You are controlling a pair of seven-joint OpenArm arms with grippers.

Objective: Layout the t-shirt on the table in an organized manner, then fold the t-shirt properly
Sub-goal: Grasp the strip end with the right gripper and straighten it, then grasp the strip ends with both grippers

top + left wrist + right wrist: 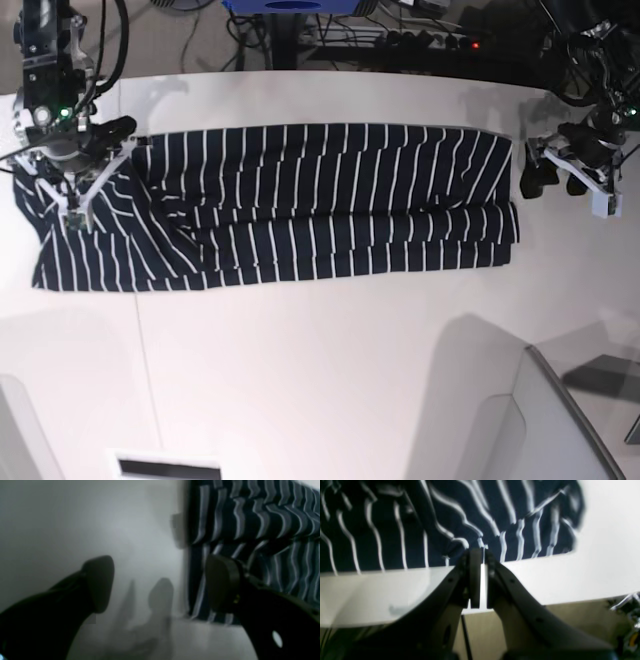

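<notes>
The t-shirt (330, 200), dark navy with thin white stripes, lies stretched in a long band across the white table (320, 350). At its left end, my right gripper (72, 212) is shut, its tips (480, 553) empty above the puckered cloth at the hem of the t-shirt (395, 530), close to the edge of the table (570, 580). My left gripper (553, 182) hovers open just off the band's right end. In the left wrist view its jaws (160, 585) stand wide apart, one finger over the bare table (75, 525) and the other over the edge of the t-shirt (250, 517).
A thin dark seam (143, 330) runs across the tabletop. A grey box-like panel (530, 420) rises at the front right. Cables and a power strip (420, 40) lie beyond the far edge. Floor (570, 620) shows past the table's edge by my right gripper.
</notes>
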